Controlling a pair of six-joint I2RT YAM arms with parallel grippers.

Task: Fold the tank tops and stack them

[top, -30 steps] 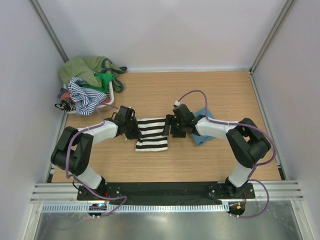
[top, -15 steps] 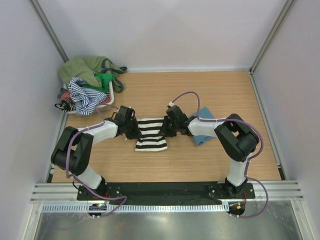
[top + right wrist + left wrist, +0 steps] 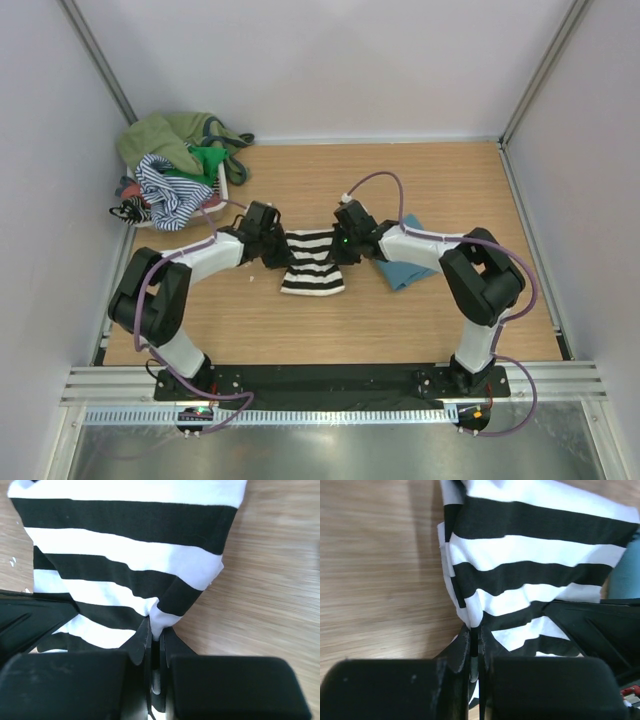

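The black-and-white striped tank top (image 3: 313,263) lies folded at the table's middle. My left gripper (image 3: 277,250) is shut on its left edge; the wrist view shows cloth (image 3: 520,575) pinched between the jaws (image 3: 475,630). On the opposite side, my right gripper (image 3: 340,250) is shut on the right edge, with a fold of striped cloth (image 3: 125,555) clamped in its jaws (image 3: 157,630). A folded teal-blue tank top (image 3: 405,268) lies to the right, partly under my right arm. More tank tops, olive, green and thin navy-striped, sit in a heap (image 3: 175,165) at the back left.
The heap rests in a white basket (image 3: 222,183) against the left wall. Grey walls enclose the wooden table (image 3: 400,320) on three sides. A black mounting rail (image 3: 330,380) runs along the near edge.
My right gripper has shut on the striped top's right edge. The top has shifted slightly right and bunched narrower; the left gripper followed, still shut.
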